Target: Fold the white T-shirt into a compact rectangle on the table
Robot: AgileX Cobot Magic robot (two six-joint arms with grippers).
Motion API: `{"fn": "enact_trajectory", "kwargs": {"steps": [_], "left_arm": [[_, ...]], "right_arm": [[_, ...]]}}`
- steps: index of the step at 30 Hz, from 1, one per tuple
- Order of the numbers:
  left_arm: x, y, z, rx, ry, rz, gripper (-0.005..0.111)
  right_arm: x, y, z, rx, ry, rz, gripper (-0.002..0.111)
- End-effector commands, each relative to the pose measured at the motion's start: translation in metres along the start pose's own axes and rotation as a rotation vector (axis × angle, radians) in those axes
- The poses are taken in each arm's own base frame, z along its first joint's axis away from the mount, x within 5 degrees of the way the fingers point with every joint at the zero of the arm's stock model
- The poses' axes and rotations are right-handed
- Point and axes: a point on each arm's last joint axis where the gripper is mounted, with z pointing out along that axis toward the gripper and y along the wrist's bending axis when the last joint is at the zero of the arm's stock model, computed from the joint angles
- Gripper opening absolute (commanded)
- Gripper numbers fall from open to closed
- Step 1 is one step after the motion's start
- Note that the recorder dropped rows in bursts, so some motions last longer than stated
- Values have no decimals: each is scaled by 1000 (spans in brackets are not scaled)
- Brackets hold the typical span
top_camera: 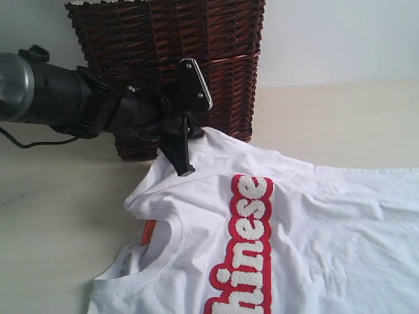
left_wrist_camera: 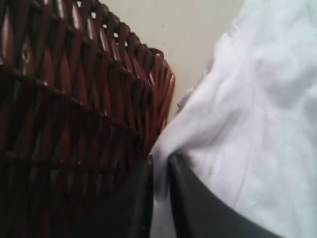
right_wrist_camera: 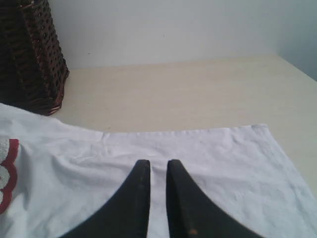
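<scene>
The white T-shirt (top_camera: 314, 222) lies spread on the table (top_camera: 52, 216), with red-outlined fuzzy letters (top_camera: 249, 222) and an orange neck tag (top_camera: 148, 231) at the collar. My left gripper (top_camera: 186, 171) is at the shirt's far shoulder, right beside the basket. It is shut on a pinch of white fabric (left_wrist_camera: 161, 161), and that corner is lifted slightly. The right wrist view shows my right gripper (right_wrist_camera: 158, 163) over the shirt (right_wrist_camera: 213, 153) near its straight edge. Its jaws stand narrowly apart with nothing between them. The right gripper is out of the exterior view.
A dark wicker basket (top_camera: 196, 59) stands at the back of the table, directly behind the left gripper (left_wrist_camera: 64, 99); it also shows in the right wrist view (right_wrist_camera: 34, 59). Bare beige table (right_wrist_camera: 173, 94) stretches beyond the shirt's edge to a pale wall.
</scene>
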Motion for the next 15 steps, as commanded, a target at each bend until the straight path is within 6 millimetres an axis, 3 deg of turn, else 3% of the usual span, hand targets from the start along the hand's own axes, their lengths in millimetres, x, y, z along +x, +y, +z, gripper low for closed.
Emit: {"fn": "enact_trajectory", "kwargs": {"steps": [1, 4, 9, 12, 13, 15], "left_arm": [[15, -3, 17, -33, 69, -30, 54], [23, -4, 24, -56, 104, -91, 80], [22, -4, 17, -61, 101, -111, 80], [7, -7, -18, -10, 17, -177, 78], [-1, -13, -36, 74, -60, -236, 78], [-4, -35, -51, 301, -150, -285, 78]], "right_arm": [[0, 0, 0, -2, -9, -1, 13], [0, 0, 0, -2, -9, -1, 13], [0, 0, 0, -2, -9, -1, 13], [0, 0, 0, -2, -9, -1, 13], [0, 0, 0, -2, -9, -1, 13], [0, 0, 0, -2, -9, -1, 13]]}}
